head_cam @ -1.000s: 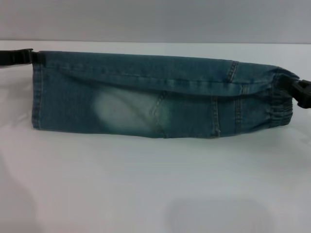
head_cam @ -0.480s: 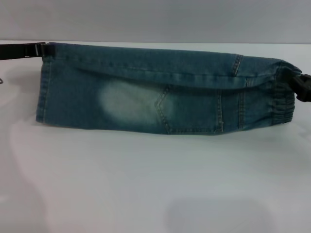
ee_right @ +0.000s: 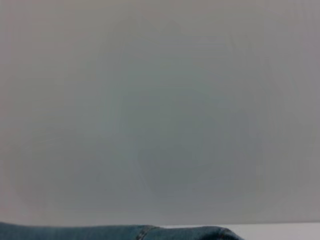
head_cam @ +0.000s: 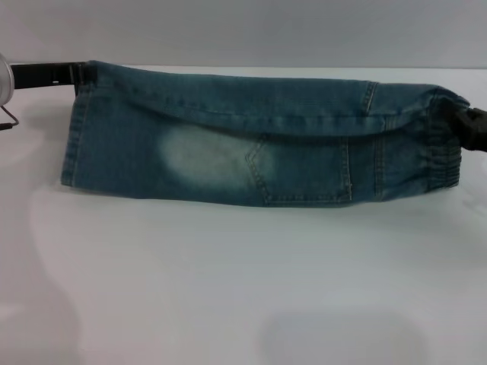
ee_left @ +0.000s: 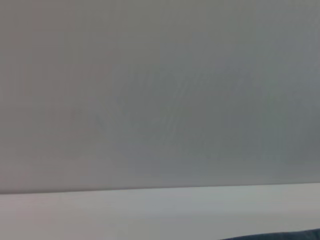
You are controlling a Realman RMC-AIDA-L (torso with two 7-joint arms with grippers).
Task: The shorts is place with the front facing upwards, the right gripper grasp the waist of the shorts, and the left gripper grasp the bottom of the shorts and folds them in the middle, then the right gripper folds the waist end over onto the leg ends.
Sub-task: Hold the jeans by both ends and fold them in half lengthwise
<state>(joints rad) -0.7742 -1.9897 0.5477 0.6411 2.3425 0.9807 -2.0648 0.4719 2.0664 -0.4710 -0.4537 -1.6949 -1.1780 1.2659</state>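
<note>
White table [head_cam: 243, 289] carried the shorts [head_cam: 259, 144], stretched level between the left gripper [head_cam: 76, 74] pinching the hem corner and the right gripper [head_cam: 466, 125] pinching the waist.

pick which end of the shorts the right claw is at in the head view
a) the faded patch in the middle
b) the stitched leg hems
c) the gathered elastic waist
c: the right claw meets the shorts at the gathered elastic waist, while the left claw is at the far top corner of the hem end.
</note>
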